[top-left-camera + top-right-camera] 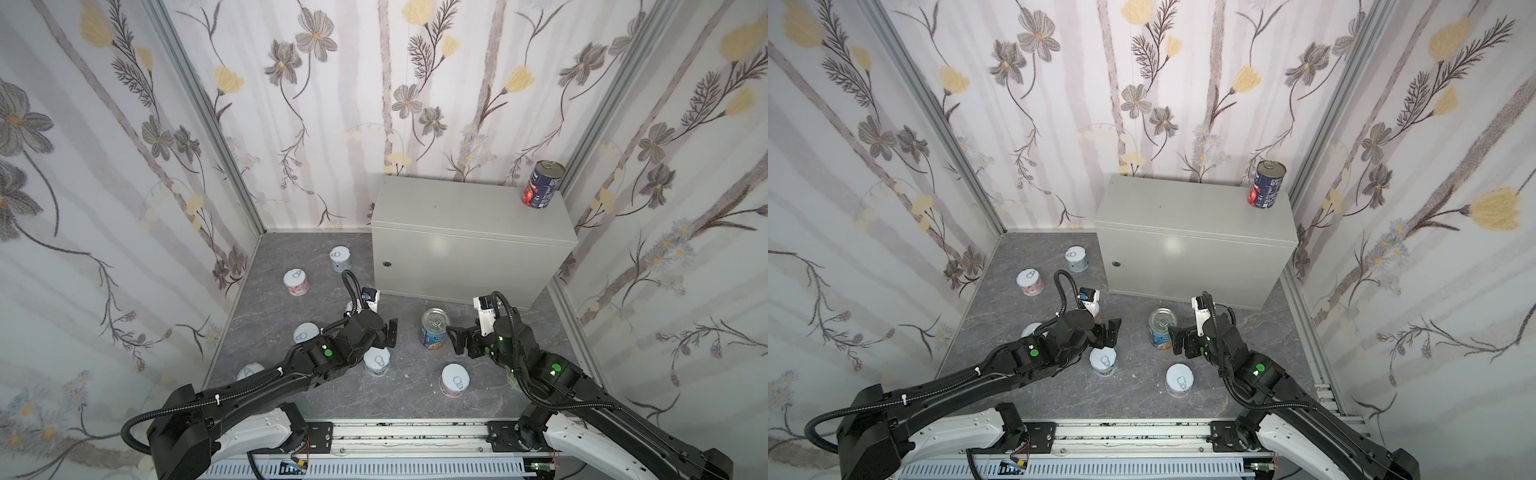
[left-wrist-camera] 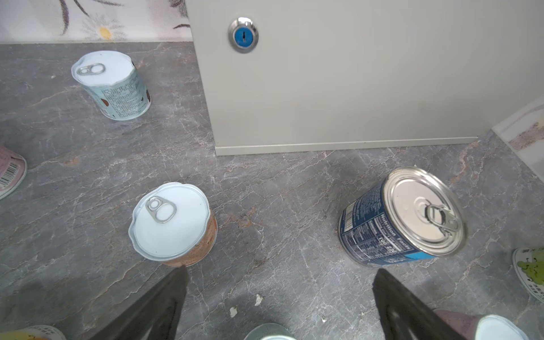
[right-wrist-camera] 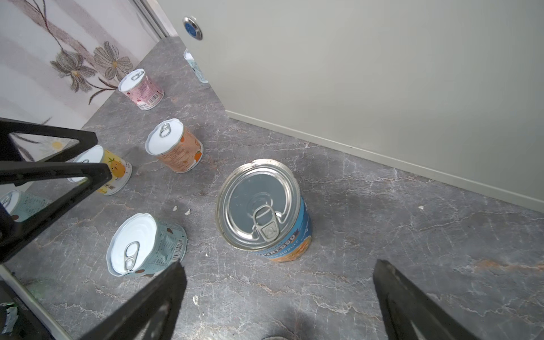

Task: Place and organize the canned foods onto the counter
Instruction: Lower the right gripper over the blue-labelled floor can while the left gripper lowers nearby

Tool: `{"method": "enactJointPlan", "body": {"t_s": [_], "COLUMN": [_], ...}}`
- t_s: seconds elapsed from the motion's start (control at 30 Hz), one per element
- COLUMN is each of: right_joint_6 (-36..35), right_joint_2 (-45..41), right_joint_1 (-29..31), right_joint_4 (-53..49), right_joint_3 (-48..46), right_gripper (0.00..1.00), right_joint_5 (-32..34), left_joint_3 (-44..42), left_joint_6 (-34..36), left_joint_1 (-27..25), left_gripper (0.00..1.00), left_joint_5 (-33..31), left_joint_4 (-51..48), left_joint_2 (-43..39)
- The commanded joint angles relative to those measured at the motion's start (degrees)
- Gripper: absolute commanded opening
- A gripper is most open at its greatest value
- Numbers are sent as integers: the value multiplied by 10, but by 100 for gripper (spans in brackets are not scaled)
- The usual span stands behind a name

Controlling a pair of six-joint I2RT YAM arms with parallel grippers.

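Only one can has been placed so far. The tall navy-and-red can [image 1: 543, 185] is seen upright on the counter [image 1: 449, 208], at its far right corner, in the upper right of both top views. No other can is seen on the counter top.

The blue soup can [image 1: 434, 328] is left standing on the floor [image 1: 407, 395], just below the middle of a top view, in front of the counter and apart from it. The right gripper [image 1: 456, 340] is held just beside this can with its jaws spread wide, and nothing is gripped. The left gripper [image 1: 386, 334], a little to the left of the can, is likewise fully spread and empty.

The short cans are still scattered upright over the left and lower part of the floor, among them a teal can [image 1: 340, 258] and a pink can [image 1: 296, 282]. Several are partly covered by the arms, so their full number cannot be counted with certainty. The task is judged to be at an early stage, with the soup can the likely next pick.
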Motion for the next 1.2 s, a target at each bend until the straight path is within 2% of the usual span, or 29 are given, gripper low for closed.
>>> {"method": "enactJointPlan", "body": {"t_s": [0.0, 0.37, 0.73, 1.17], "right_joint_6": [12, 4, -6, -14], "right_joint_2": [24, 139, 259, 371], "right_joint_1": [5, 5, 17, 31], "right_joint_4": [68, 123, 130, 130], "right_joint_3": [-11, 0, 58, 108], "right_gripper": [100, 100, 100, 100], "right_joint_5": [-1, -19, -17, 22], "left_joint_3": [-18, -52, -64, -82], "left_joint_6": [-21, -25, -11, 1], "left_joint_1": [0, 4, 21, 46], "left_gripper": [100, 100, 100, 100], "left_joint_5": [-5, -26, -7, 14], "left_joint_4": [40, 78, 103, 134], "left_joint_2": [-1, 4, 9, 12]}}
